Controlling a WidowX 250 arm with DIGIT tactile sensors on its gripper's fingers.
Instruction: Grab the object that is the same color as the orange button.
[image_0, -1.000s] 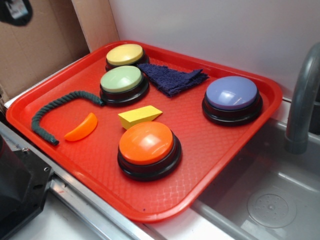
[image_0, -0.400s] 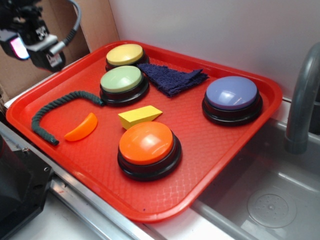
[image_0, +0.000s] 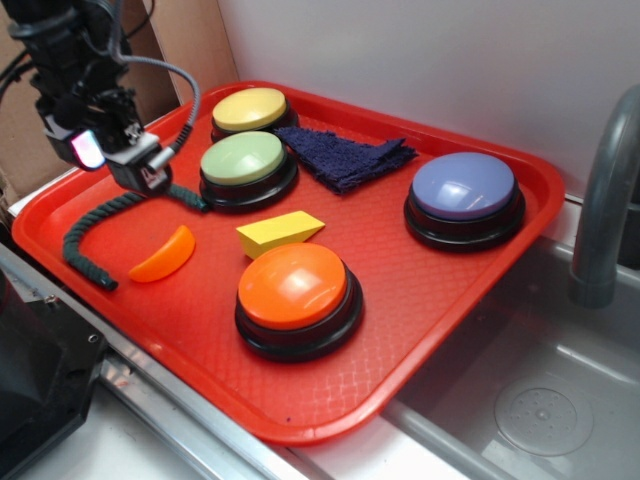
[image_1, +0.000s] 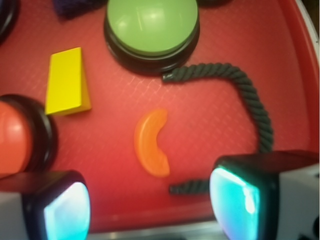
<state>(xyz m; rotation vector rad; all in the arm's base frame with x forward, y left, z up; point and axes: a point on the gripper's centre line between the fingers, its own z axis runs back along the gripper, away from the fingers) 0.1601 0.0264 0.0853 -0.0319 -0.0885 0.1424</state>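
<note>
above tray (image_0: 420, 330), claw (image_1: 150, 205) wide open over orange crescent (image_1: 151, 143), no contact.

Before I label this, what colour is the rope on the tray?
Dark green; the rope shows best in the wrist view, curving around the orange crescent.

A toy kitchen: grey sink (image_0: 545, 400) and faucet (image_0: 603, 190) beside a tray (image_0: 420, 300)
</note>
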